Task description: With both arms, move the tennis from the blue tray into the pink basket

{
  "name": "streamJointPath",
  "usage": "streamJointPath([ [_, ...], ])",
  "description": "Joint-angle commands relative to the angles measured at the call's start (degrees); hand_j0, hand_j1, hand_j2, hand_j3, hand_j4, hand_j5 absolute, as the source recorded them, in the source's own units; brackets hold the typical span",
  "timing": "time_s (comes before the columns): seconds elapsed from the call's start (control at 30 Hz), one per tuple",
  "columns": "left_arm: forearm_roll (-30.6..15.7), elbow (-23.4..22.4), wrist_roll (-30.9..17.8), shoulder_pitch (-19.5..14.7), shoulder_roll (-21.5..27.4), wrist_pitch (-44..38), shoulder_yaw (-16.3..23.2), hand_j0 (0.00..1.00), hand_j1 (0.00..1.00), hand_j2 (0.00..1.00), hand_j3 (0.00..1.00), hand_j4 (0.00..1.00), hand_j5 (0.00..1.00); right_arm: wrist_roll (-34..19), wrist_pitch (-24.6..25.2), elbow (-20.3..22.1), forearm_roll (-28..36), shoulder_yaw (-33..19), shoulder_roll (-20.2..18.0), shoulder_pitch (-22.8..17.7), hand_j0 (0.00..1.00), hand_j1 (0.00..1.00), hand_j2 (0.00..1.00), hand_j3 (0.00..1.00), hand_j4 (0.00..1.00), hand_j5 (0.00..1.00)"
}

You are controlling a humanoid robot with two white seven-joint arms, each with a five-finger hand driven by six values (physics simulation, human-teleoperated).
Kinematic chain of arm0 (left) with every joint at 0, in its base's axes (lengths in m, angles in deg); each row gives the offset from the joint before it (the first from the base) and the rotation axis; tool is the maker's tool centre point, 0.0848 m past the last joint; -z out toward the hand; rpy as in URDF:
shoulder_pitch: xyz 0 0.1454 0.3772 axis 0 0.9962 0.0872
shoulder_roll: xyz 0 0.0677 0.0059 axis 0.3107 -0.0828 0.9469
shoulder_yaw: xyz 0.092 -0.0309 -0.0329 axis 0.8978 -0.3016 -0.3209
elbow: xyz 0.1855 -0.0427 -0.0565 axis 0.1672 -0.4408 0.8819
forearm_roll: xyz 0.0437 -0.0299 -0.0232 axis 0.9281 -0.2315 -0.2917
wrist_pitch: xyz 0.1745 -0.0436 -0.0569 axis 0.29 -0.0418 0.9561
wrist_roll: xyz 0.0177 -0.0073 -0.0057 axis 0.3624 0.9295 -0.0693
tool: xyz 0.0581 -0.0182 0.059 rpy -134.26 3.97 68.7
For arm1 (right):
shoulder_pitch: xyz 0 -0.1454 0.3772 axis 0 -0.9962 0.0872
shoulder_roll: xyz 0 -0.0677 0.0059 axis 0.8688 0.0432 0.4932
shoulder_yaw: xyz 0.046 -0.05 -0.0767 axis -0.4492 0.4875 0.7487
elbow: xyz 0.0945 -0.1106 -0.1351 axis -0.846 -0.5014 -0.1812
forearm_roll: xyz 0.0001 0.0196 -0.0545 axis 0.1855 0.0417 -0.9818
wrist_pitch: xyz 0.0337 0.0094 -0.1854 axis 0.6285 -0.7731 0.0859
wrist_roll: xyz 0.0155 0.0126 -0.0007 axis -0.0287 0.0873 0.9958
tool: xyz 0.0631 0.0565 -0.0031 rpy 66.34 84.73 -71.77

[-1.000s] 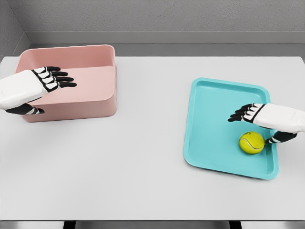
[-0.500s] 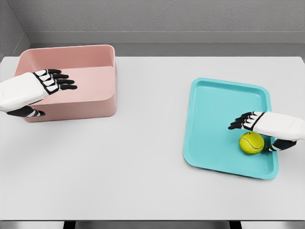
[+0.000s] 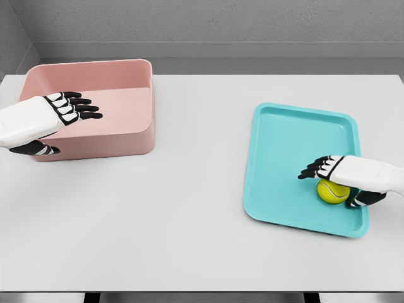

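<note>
Lying in the near right part of the blue tray (image 3: 278, 158), the tennis ball (image 3: 330, 191) sits directly under the right hand (image 3: 350, 174). That hand comes in from the right edge, palm down, its fingers (image 3: 314, 169) stretched out flat toward the left above the ball and its thumb reaching down beside the ball's right side; nothing is gripped, and whether the palm touches the ball cannot be told. The tray rests on the white table (image 3: 189, 214). Well apart, at the far left, stands the pink basket (image 3: 120, 136), and the left hand (image 3: 44, 117) hovers over its left part, fingers spread and holding nothing.
</note>
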Motion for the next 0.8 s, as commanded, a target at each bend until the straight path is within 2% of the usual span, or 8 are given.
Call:
streamJointPath([
  [0.0,-0.37,-0.01,0.03,0.0,0.08,-0.03,-0.04,1.0,1.0,1.0,1.0,1.0,1.0,0.03,0.1,-0.61,0.09,0.05,0.21,0.0,0.93,0.93,0.93,0.93,0.93,0.93],
  [0.2,-0.29,-0.01,0.03,0.0,0.17,-0.03,0.05,1.0,1.0,1.0,1.0,1.0,1.0,0.03,0.1,-1.57,-0.53,-0.04,0.47,0.0,0.84,0.84,0.84,0.84,0.84,0.84],
  [0.67,-0.37,0.96,-0.41,0.18,0.17,-0.03,-0.04,1.0,1.0,1.0,1.0,1.0,1.0,-0.06,0.1,-3.07,-1.41,0.4,1.79,0.0,0.74,0.74,0.74,0.74,0.74,0.74],
  [0.77,-0.29,0.96,-0.41,0.27,0.17,-0.03,-0.04,1.0,1.0,1.0,1.0,1.0,1.0,-0.06,0.1,-3.16,-1.49,0.4,1.79,0.0,0.68,0.68,0.68,0.68,0.68,0.68],
])
